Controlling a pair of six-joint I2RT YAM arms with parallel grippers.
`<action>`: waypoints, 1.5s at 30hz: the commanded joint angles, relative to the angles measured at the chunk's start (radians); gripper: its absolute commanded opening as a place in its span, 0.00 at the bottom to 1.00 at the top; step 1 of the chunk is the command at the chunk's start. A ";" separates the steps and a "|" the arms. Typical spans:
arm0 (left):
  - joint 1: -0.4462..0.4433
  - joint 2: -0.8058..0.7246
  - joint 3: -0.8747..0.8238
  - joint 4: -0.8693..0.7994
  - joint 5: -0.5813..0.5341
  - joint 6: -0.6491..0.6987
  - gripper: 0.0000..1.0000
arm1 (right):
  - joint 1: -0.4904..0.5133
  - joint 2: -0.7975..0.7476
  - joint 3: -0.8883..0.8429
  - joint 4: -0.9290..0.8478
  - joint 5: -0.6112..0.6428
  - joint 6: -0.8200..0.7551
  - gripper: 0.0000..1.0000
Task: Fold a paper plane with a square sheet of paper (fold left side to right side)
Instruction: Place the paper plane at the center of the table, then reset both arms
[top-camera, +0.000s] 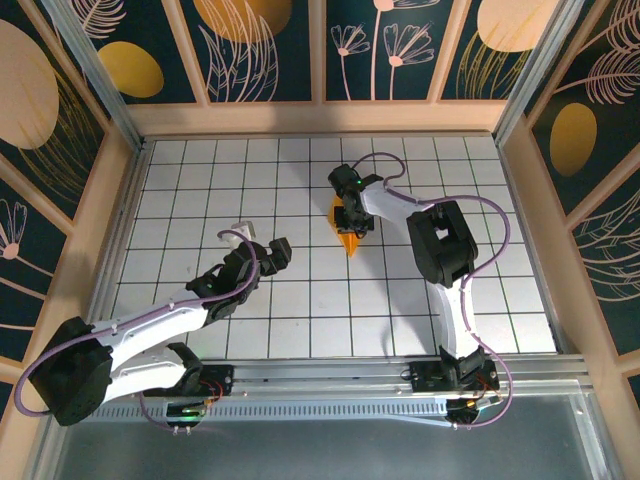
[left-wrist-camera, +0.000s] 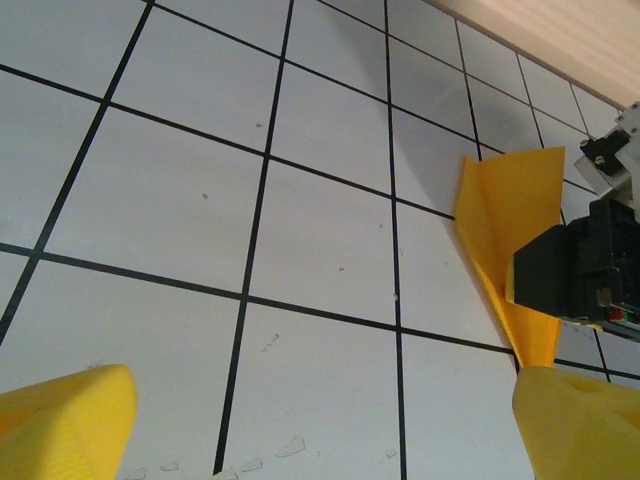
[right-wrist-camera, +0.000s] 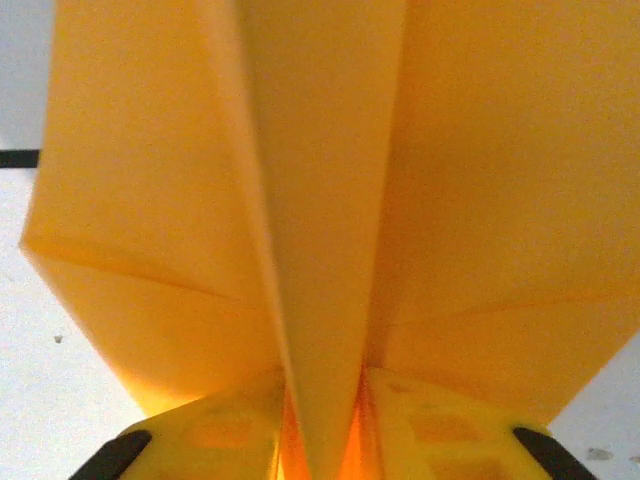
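Flanking the raised centre fold of the paper plane (right-wrist-camera: 330, 200), the yellow fingers (right-wrist-camera: 220, 440) of the right gripper (right-wrist-camera: 325, 430) sit close; whether they pinch it I cannot tell. Well left of the right gripper, the left gripper (top-camera: 262, 242) hangs spread wide, empty.

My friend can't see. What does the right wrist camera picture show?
A folded orange paper plane looms very close, its centre fold standing between two yellow fingers at the bottom. White table peeks out at the edges.
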 joint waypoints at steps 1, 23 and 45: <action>0.006 0.000 0.028 -0.021 -0.010 0.022 0.96 | 0.003 -0.014 -0.035 0.012 0.021 0.019 0.37; 0.025 0.024 0.072 -0.048 0.016 0.066 0.99 | 0.037 -0.133 -0.028 -0.023 0.070 0.036 0.48; 0.421 -0.153 0.079 -0.107 0.140 0.188 0.99 | -0.135 -0.732 -0.504 0.203 0.161 -0.010 0.85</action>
